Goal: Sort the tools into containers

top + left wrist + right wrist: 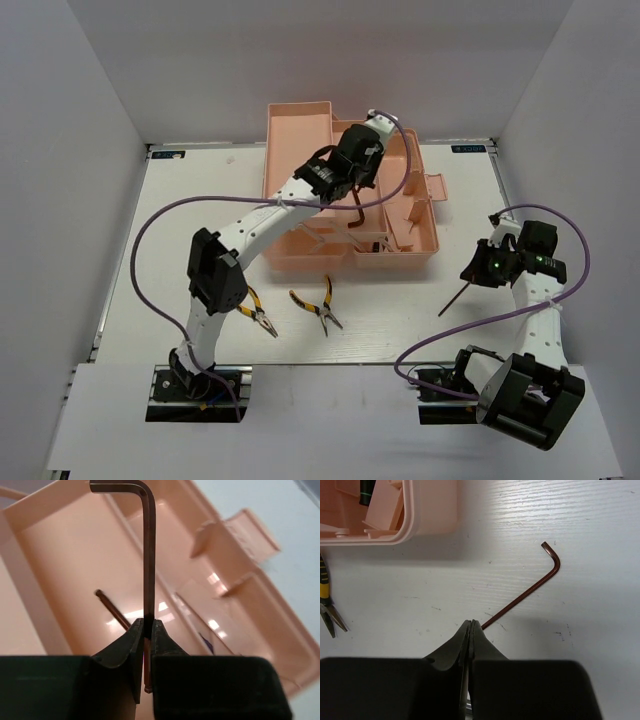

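The salmon-pink toolbox stands open at the back middle. My left gripper hangs over it, shut on a thin dark L-shaped hex key held upright above a tray. Another hex key lies in that tray. My right gripper is shut with nothing between the jaws, low over the table to the right of the toolbox. A third hex key lies on the table just beyond its tips, and shows in the top view. Two yellow-handled pliers lie in front of the toolbox.
The toolbox's near right corner is in the right wrist view, with a green-black tool inside it. One pair of pliers shows at that view's left edge. White walls enclose the table on three sides.
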You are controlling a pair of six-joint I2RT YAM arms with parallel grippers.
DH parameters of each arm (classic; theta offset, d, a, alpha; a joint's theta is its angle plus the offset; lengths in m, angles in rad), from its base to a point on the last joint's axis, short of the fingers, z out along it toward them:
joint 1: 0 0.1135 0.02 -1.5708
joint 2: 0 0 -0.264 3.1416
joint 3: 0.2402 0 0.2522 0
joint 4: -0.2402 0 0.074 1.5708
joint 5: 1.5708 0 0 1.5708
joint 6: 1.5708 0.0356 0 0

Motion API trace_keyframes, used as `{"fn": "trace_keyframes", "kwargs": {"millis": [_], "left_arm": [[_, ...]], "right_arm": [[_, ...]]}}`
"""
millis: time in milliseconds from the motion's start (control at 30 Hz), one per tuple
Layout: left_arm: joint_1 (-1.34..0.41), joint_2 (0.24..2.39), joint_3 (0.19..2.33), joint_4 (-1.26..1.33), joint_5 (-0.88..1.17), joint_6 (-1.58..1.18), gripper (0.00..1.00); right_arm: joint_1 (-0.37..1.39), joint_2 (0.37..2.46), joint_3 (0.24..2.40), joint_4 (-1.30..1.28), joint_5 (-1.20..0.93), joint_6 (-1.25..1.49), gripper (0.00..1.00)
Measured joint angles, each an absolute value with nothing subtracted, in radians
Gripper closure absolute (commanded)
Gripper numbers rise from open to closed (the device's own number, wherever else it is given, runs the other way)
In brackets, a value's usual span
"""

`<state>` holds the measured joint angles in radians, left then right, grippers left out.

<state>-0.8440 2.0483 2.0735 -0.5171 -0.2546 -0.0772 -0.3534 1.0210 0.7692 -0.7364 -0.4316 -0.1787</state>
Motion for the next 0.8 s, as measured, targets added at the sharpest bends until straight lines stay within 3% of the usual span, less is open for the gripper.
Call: {"fn": "trace_keyframes", "kwargs": {"millis": [133,233,333,400,467,600,633,767,800], "left_arm": [[-0.782,2.162,2.164,-0.532,-0.286,-0.091,1.00],[-0.762,2.216,2.188,-0.545,-0.287,-0.099,0.88],[-0.756,2.254,2.209,-0.563,-0.274,-0.107,0.54],[-0.755,2.267,2.221,-0.569,-0.264,-0.107,0.42],[-0.755,2.268,2.228,-0.571,-0.250,-0.112,0.37],[-0.755,2.265,2.256,-0.566,-0.226,-0.116,0.36],[-0.755,2.261,2.257,-0.564,-0.220,-0.115,0.40],[-0.757,2.171,2.167,-0.543,-0.167,-0.106,0.69],[-0.759,2.108,2.088,-0.534,-0.148,-0.100,0.69]], "right_arm": [[-0.353,1.021,0.769,-0.739,-0.434,-0.185,0.86],[-0.353,1.021,0.769,-0.739,-0.438,-0.187,0.73],[-0.353,1.021,0.769,-0.739,-0.440,-0.191,0.67],[-0.353,1.024,0.769,-0.739,-0.441,-0.192,0.64],[-0.353,1.030,0.769,-0.739,-0.441,-0.191,0.63],[-0.353,1.052,0.768,-0.739,-0.440,-0.191,0.64],[-0.353,1.061,0.768,-0.739,-0.438,-0.191,0.64],[-0.353,1.115,0.754,-0.738,-0.397,-0.180,0.68],[-0.352,1.134,0.752,-0.739,-0.374,-0.170,0.69]]}}
